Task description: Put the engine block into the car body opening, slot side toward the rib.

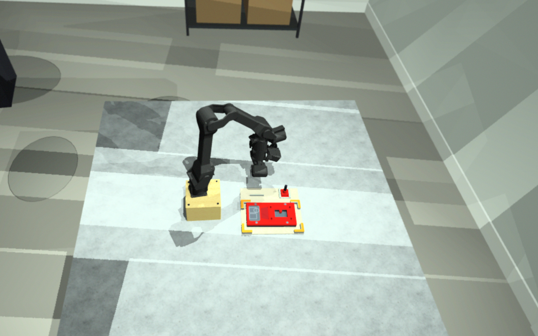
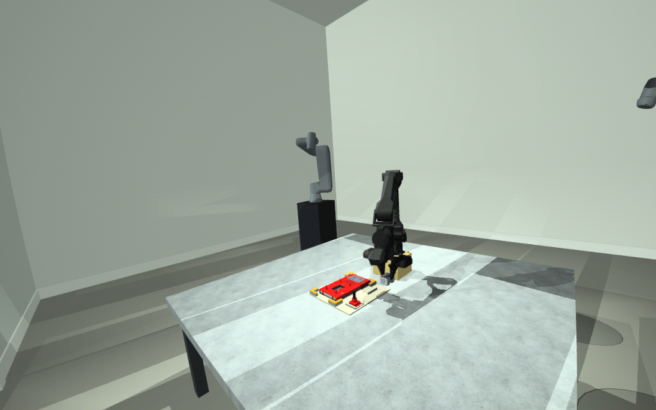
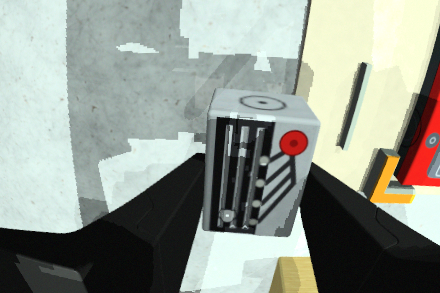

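Note:
My gripper (image 1: 259, 171) (image 2: 386, 277) (image 3: 254, 168) is shut on the grey engine block (image 2: 384, 279) (image 3: 292, 188), one finger on each side. The block is held a little above the table, beside the cream base board. Its striped face with the red round cap faces the wrist camera. In the top view the block is hidden by the gripper. The red car body (image 1: 269, 222) (image 2: 346, 291) (image 3: 415, 170) lies flat on the board. Its opening (image 1: 277, 215) (image 2: 338, 288) shows in the top and exterior views, with a small red rib at one edge.
The cream board (image 1: 271, 230) (image 2: 343, 308) (image 3: 340, 13) has raised orange corners (image 1: 246, 230) (image 3: 384, 188) around the car body. A narrow grey strip (image 1: 256, 194) (image 3: 356, 108) and a red piece with a black lever (image 1: 284, 192) (image 2: 355, 301) are on it. The arm's wooden base (image 1: 203, 213) stands beside it.

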`<state>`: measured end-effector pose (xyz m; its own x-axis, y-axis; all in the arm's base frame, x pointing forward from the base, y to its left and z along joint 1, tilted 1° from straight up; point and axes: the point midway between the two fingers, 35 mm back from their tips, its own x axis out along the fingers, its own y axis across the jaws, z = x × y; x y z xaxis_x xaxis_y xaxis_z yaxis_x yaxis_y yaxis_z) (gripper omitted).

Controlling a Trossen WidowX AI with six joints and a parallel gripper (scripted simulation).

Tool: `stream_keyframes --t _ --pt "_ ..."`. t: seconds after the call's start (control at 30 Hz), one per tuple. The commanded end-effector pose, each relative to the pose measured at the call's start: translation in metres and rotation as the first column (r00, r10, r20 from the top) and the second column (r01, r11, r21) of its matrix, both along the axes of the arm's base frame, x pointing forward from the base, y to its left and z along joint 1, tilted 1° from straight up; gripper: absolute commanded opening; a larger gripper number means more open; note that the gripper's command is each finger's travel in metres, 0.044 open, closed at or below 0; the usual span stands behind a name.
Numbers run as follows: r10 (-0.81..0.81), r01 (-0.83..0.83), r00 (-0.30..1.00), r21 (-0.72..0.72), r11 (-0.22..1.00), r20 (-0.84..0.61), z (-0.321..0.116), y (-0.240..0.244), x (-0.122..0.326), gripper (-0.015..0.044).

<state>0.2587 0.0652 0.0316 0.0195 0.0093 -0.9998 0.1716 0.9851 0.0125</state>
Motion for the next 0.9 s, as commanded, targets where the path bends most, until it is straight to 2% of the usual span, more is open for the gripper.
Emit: stream_keyframes --t 0.0,0.47,0.87 --pt "-0.005 0.005 1.0 -0.002 1.0 0.012 0.017 0.0 0.002 0.0" --pt "-0.005 0.005 1.0 -0.002 1.0 0.012 0.06 -0.003 -0.006 0.0" --pt "0.004 -0.004 1.0 -0.012 1.0 0.007 0.054 -0.018 0.004 0.0"
